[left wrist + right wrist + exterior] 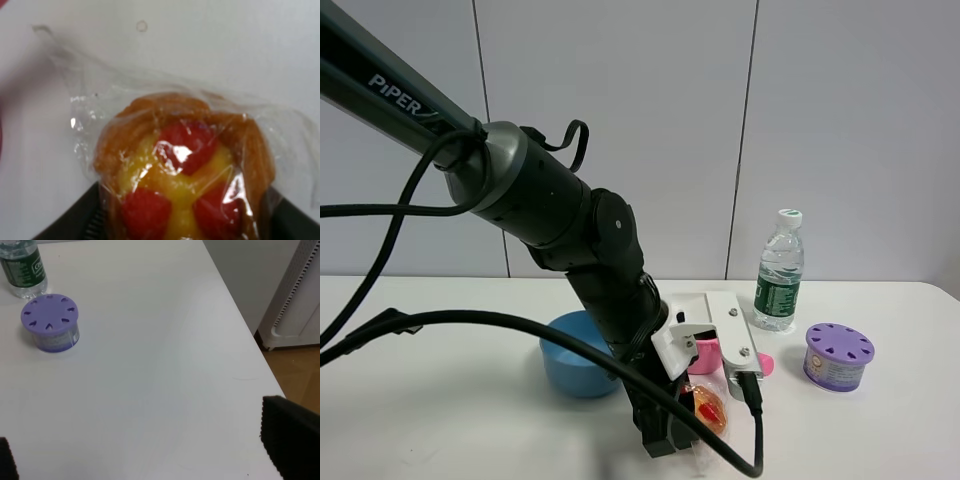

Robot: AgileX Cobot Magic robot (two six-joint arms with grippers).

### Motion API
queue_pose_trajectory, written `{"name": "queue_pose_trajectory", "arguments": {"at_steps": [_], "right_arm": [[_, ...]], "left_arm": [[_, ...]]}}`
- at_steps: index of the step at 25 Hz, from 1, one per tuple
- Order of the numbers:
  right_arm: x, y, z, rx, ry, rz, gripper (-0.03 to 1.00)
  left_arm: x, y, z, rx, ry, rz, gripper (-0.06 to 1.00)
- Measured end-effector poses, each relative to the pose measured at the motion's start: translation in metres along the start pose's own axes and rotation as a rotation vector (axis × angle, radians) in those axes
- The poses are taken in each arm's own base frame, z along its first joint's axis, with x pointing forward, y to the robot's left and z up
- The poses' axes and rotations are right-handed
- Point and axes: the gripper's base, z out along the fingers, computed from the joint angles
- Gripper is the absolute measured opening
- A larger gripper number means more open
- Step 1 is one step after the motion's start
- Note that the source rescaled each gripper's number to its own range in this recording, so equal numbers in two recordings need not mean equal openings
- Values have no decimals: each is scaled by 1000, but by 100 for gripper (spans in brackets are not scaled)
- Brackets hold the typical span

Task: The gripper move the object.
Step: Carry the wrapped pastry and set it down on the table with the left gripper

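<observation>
Small round golden-brown pastry in clear plastic wrap (185, 170), gripped between the jaws of the black left gripper (185, 227), lay near-right of a round blue bowl (570, 368), contents not visible.

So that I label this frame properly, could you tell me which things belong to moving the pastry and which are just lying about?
Part of the job:
left gripper, its jaws on either side of the wrapped pastry

Just lying about on the white table:
blue bowl
pink saucepan, partly hidden
water bottle
purple-lidded container
</observation>
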Motion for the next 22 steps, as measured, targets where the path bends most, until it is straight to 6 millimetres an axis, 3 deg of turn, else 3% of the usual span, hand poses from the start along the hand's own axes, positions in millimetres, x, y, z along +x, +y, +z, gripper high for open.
{"name": "queue_pose_trajectory", "arguments": {"at_steps": [5,9,12,18,22], "right_arm": [[0,0,0,0,0,0,100],[0,0,0,0,0,0,100],[0,0,0,0,0,0,100],[0,0,0,0,0,0,100],[0,0,0,0,0,0,100]], "left_arm": [[0,0,0,1,-2,-8,4],[0,1,0,-6,-5,-51,43],[0,0,0,-4,-5,-63,53],[0,0,0,-4,-5,-66,58],[0,0,0,-2,-4,-73,90]]}}
